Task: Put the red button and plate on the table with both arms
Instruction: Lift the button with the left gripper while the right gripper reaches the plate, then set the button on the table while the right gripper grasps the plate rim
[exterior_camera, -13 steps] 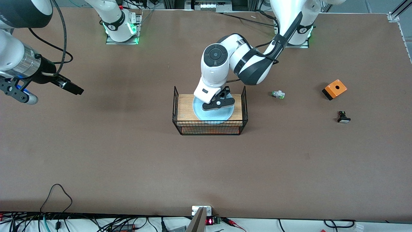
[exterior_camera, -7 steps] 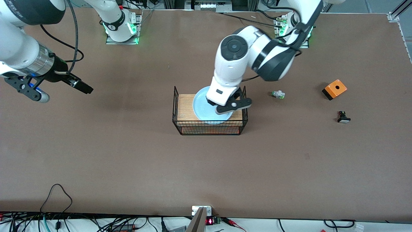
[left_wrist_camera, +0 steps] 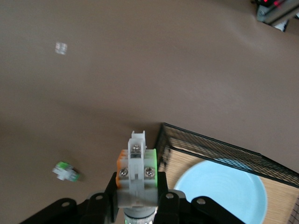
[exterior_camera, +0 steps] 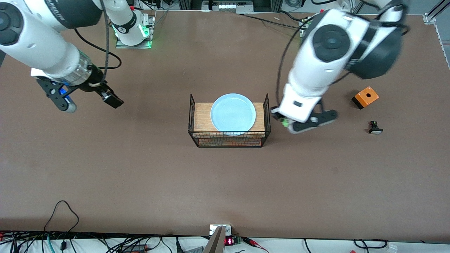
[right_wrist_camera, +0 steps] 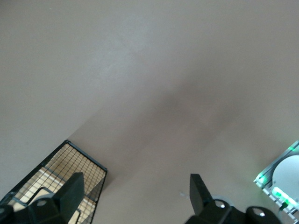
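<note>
My left gripper (exterior_camera: 286, 123) is shut on the red button (left_wrist_camera: 137, 170), a white-bodied switch with green and orange sides. Its cap is hidden between the fingers. The gripper holds it up over the brown table (exterior_camera: 225, 182), just beside the wire basket (exterior_camera: 230, 140) toward the left arm's end. The light blue plate (exterior_camera: 233, 113) lies on the basket's wooden top and also shows in the left wrist view (left_wrist_camera: 224, 191). My right gripper (exterior_camera: 111, 99) is open and empty over bare table toward the right arm's end. Its own view (right_wrist_camera: 135, 191) shows a basket corner (right_wrist_camera: 70, 172).
A white piece with a green cap (left_wrist_camera: 65, 171) lies on the table below my left gripper, hidden in the front view. An orange box (exterior_camera: 365, 97) and a black-bodied button (exterior_camera: 375, 128) lie toward the left arm's end. Cables run along the table's edge nearest the front camera.
My left gripper has risen off the plate with the button and swung out of the basket toward the left arm's end. My right arm has moved closer to the basket.
</note>
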Robot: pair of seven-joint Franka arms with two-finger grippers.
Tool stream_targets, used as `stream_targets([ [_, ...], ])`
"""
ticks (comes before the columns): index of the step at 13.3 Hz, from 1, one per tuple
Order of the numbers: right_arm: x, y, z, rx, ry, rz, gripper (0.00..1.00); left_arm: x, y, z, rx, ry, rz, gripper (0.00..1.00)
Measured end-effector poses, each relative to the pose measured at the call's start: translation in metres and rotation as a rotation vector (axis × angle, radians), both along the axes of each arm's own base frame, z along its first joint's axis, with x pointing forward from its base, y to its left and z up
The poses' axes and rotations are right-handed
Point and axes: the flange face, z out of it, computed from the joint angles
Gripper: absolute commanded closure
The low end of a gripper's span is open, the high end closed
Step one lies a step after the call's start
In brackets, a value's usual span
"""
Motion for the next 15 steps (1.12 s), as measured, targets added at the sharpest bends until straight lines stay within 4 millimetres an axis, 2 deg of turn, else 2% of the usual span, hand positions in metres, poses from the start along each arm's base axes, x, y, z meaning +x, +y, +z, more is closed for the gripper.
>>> stream_targets([
  [3,-0.003,0.038,-0.008,-0.003,0.005,0.033,0.0,0.016,0.079,0.013,0.021,0.034,-0.003,1.0],
  [5,-0.003,0.063,-0.013,0.0,0.002,0.07,0.0,0.025,0.125,0.007,0.031,0.079,-0.052,1.0],
  [8,-0.008,0.116,-0.023,0.004,-0.001,0.14,0.0,0.035,0.198,-0.002,0.025,0.125,-0.139,1.0],
  [9,-0.008,0.128,-0.027,0.003,-0.001,0.135,0.0,0.036,0.215,-0.007,0.021,0.137,-0.16,1.0],
  [10,-0.006,0.135,-0.031,0.004,-0.011,0.11,0.0,0.037,0.23,-0.013,0.017,0.148,-0.179,1.0],
  [12,-0.001,0.148,-0.042,0.013,-0.035,0.054,0.0,0.04,0.245,-0.034,0.013,0.153,-0.189,1.0],
  [15,-0.01,0.177,-0.062,0.006,-0.024,0.058,0.0,0.042,0.247,-0.075,0.009,0.154,-0.197,1.0],
])
